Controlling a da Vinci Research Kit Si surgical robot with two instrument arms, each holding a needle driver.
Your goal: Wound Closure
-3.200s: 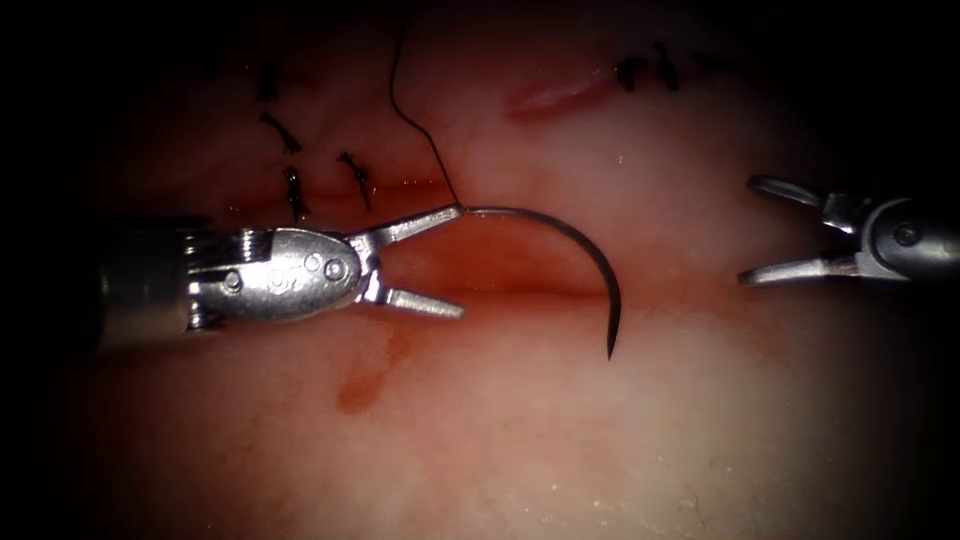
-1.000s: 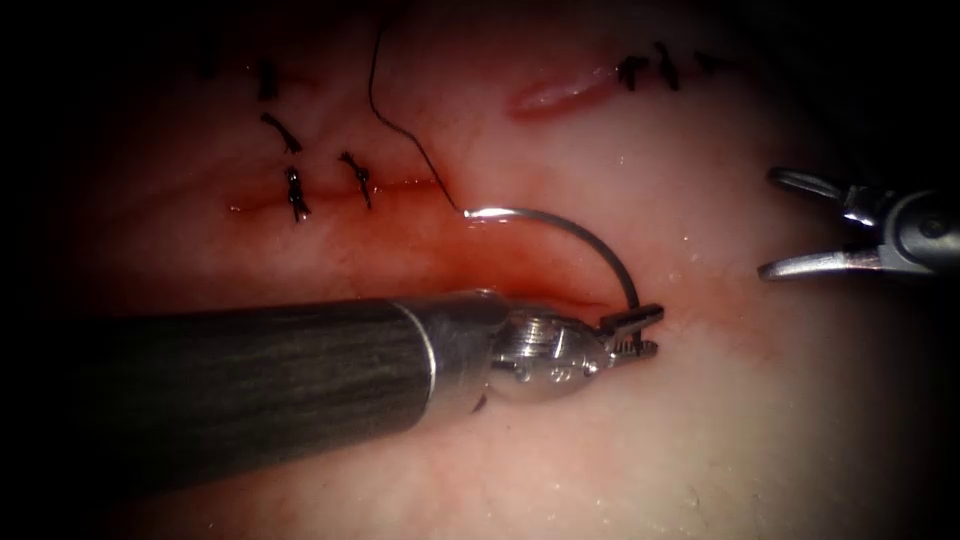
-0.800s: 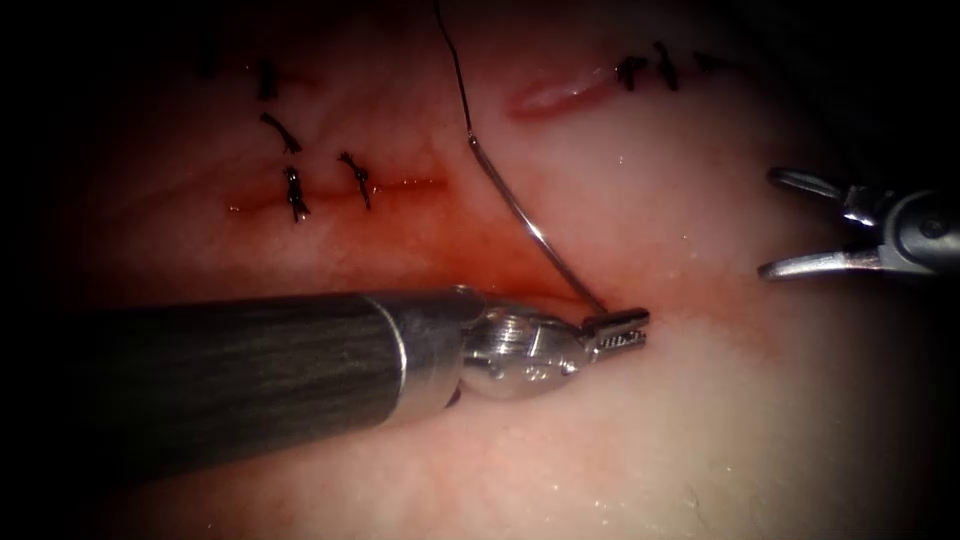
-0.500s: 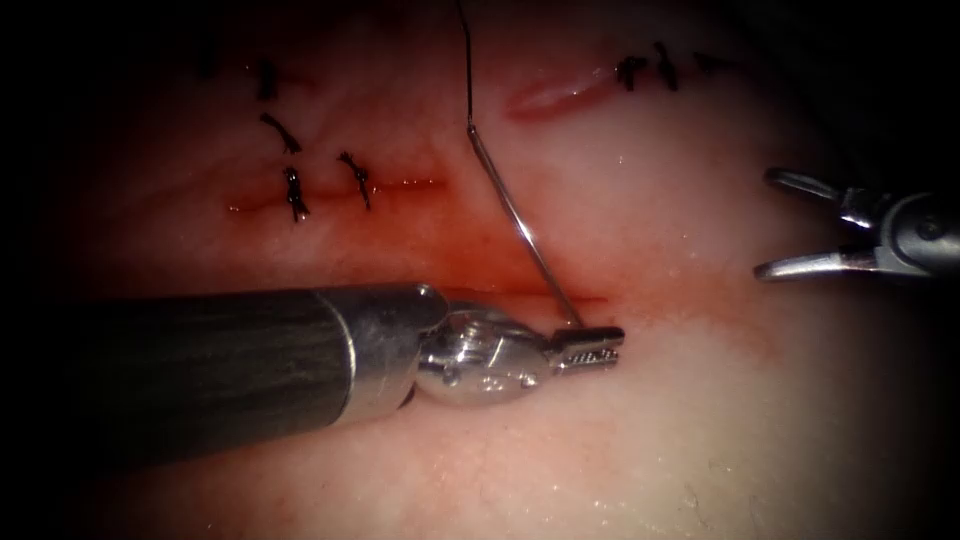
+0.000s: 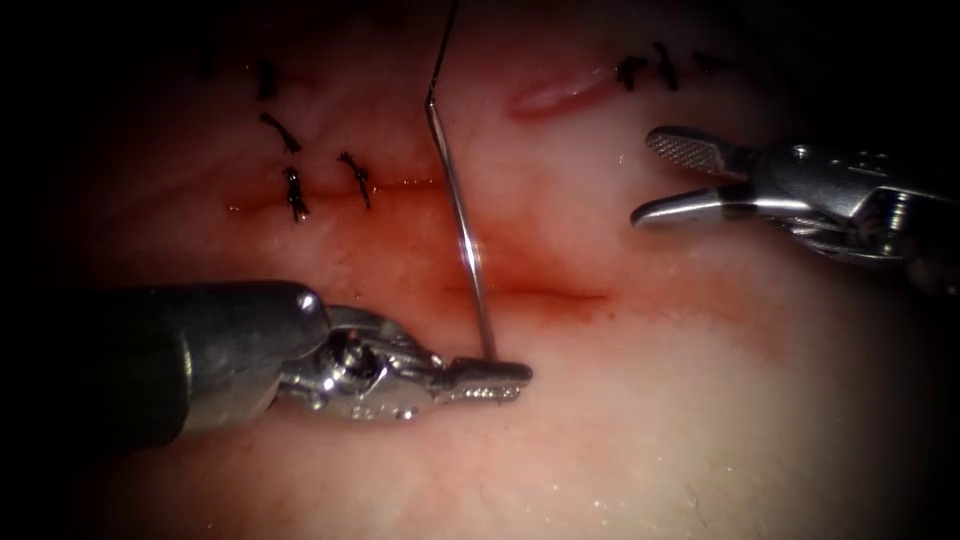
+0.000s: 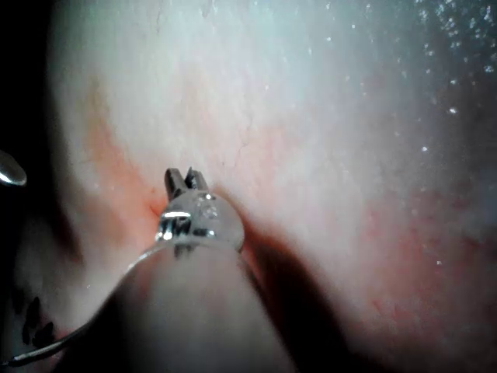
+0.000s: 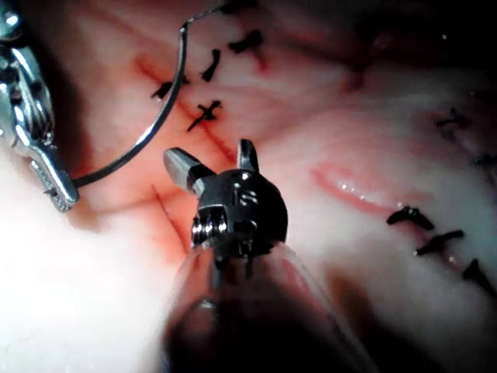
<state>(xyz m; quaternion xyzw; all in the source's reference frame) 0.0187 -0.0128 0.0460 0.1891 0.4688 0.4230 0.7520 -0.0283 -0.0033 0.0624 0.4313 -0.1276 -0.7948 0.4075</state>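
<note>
My left tool has its jaws shut on the curved needle close to its pointed end, just below the open cut in the tissue. The needle is free of the tissue and rises steeply across the cut. Black thread runs on upward from its blunt end. To the right of the needle, above the cut, my right tool holds nothing and its jaws stand wide open. In the right wrist view those open jaws point at the cut, with the needle arching from the left tool. The left tool's shut jaws hover over the tissue.
Dark knotted stitches close the left stretch of the cut. A second stitched wound lies at the upper right, with a pale open slit beside it. Red fluid stains the tissue around the cut.
The left tool has drawn back to the left and downward with the needle, which has swung from lying arched to standing steep. The right tool has moved in leftward and its jaws have stayed open.
</note>
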